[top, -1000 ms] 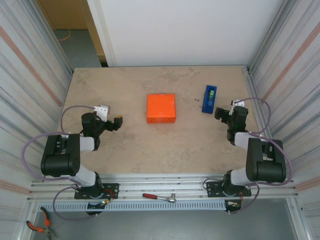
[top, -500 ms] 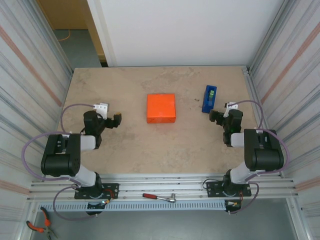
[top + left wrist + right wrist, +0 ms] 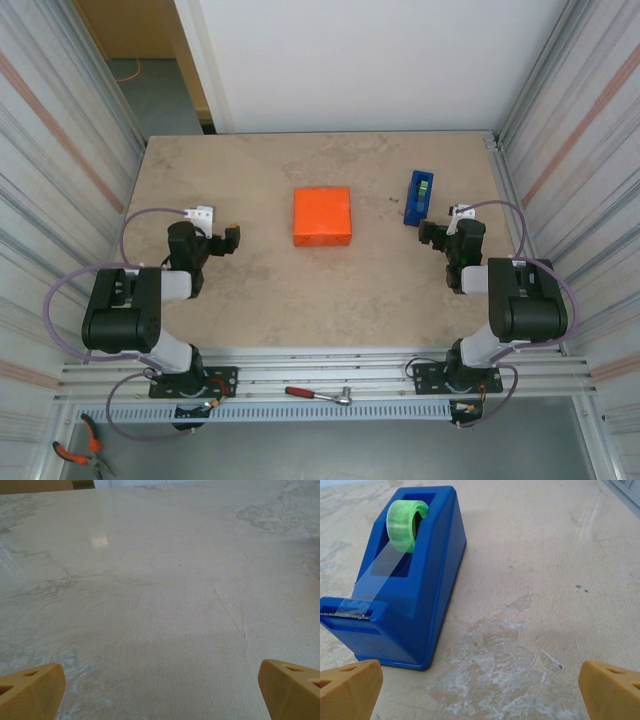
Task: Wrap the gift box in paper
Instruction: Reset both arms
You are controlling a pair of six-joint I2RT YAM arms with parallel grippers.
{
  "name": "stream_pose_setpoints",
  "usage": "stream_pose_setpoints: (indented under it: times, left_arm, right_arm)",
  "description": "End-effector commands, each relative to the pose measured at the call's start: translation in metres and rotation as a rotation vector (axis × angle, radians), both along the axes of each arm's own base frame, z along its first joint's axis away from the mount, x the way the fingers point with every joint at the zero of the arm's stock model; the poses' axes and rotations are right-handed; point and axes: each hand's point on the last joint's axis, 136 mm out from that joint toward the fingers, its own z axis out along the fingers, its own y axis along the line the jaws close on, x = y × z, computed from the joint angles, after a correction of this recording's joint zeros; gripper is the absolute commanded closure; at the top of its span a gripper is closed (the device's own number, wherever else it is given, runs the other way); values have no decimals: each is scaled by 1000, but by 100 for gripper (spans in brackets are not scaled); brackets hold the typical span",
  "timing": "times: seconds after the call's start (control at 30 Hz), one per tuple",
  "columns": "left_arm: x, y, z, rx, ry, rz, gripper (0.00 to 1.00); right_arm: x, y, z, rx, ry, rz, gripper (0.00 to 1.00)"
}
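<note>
Judging by the desk, you look finished: the gift box sits mid-desk, covered in orange paper. Your left pincer and right pincer hang spread, empty.

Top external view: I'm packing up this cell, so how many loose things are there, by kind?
Wrapped box: 1
Tape dispenser: 1
Hand tools: 2, ratchet and pliers
Total: 4
</note>
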Motion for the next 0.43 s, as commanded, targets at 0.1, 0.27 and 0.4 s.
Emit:
stream_pose_setpoints:
  times: [0.1, 0.27, 0.4]
  left_arm:
    - [3, 1, 7, 1, -17, 12, 1]
    - [3, 1, 6, -1, -15, 12, 1]
    - [3, 1, 7, 0, -18, 12, 1]
  right_arm:
    - [5, 1, 10, -10, -27, 10, 1]
    - [6, 0, 9, -2, -21, 12, 1]
    - [4, 1, 10, -8, -31, 12, 1]
